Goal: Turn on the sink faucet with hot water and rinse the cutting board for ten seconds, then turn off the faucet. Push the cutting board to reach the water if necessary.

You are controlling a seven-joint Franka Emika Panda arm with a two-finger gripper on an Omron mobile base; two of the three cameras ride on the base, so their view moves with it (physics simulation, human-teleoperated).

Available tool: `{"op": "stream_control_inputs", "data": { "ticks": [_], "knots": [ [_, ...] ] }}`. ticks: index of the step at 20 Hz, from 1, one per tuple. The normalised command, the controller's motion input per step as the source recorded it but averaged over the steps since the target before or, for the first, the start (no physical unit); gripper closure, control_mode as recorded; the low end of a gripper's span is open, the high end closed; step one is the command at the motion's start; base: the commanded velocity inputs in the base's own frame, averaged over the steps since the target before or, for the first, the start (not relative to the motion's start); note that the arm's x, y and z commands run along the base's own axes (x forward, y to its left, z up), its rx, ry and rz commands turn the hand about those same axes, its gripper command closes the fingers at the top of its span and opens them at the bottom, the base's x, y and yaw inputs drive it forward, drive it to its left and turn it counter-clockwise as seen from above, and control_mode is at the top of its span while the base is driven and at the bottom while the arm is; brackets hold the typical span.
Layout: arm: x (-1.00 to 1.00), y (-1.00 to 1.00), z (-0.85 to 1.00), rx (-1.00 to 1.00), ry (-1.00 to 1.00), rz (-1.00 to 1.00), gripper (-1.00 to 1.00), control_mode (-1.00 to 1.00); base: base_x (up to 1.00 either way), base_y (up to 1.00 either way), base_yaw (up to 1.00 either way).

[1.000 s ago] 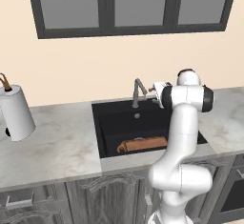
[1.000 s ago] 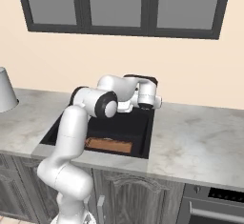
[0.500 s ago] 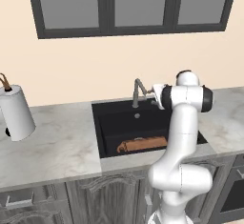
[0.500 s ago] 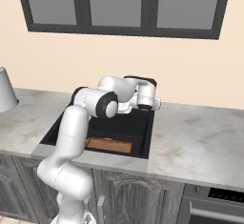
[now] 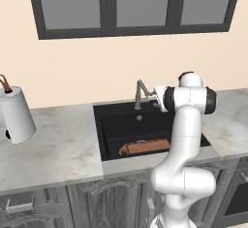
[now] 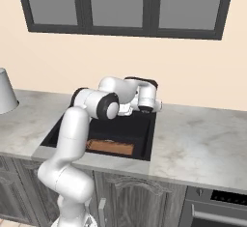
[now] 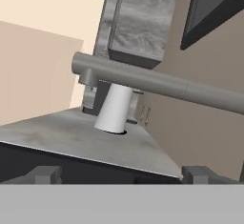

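Here, the white arm's two-finger gripper (image 7: 121, 175), fingertips spread apart and empty, hovered beside the slim grey metal faucet (image 5: 141, 93); no stream ran; the orange-brown wooden cutting board (image 5: 144, 147) lay in the black basin (image 5: 110, 125); nudging the lever seemingly came next.

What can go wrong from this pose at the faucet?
1. The gripper sits close below the sink faucet; its spout crosses just above the fingertips in the hand view, so it may bump the spout rather than the lever.
2. No water is running, and the cutting board lies at the front of the sink, away from the spout, so a stream may miss it unless pushed.
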Motion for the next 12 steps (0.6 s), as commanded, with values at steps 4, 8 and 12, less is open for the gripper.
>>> {"op": "stream_control_inputs", "data": {
  "ticks": [4,8,12],
  "knots": [
    [-0.27,0.0,-0.01,0.0,0.0,0.0,-1.0,-1.0,0.0,0.0,0.0],
    [-0.33,0.0,0.0,0.0,0.0,0.0,-1.0,-1.0,0.0,0.0,0.0],
    [-0.38,0.0,0.0,0.0,0.0,0.0,-1.0,-1.0,0.0,0.0,0.0]
  ]
}}
